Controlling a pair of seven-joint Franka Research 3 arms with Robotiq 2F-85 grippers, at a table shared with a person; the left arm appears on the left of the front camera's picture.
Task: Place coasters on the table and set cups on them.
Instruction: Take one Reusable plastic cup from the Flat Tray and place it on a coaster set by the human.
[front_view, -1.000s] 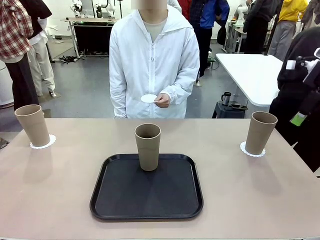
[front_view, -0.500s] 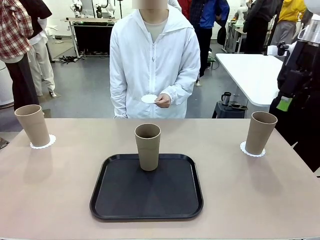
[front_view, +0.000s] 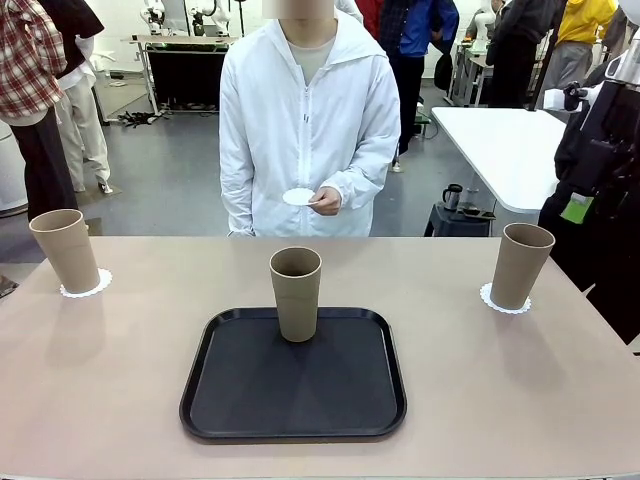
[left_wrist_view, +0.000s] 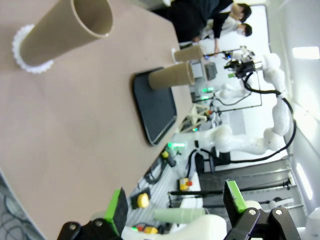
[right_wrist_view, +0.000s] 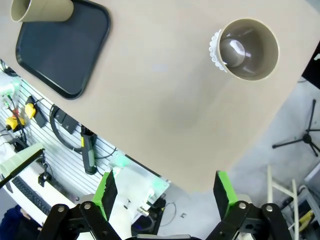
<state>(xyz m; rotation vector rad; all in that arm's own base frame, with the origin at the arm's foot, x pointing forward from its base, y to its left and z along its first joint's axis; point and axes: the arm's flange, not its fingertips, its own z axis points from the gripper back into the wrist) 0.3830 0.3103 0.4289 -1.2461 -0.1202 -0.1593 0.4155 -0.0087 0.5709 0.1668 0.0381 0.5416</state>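
My right hand (right_wrist_view: 165, 194) has risen slightly above the desk's (front_view: 120, 380) right end, wide open and empty like the left hand (left_wrist_view: 175, 205), while the last cup (front_view: 296, 293) stands upright on the tray (front_view: 250, 400) midway between both, its coaster (front_view: 297, 196) held by the person.

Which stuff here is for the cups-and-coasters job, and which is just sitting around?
For the job: left cup, middle cup, right cup; left coaster, right coaster, spare coaster in the person's hand; beige table.

Just sitting around: black tray under the middle cup, dark mug, white table.
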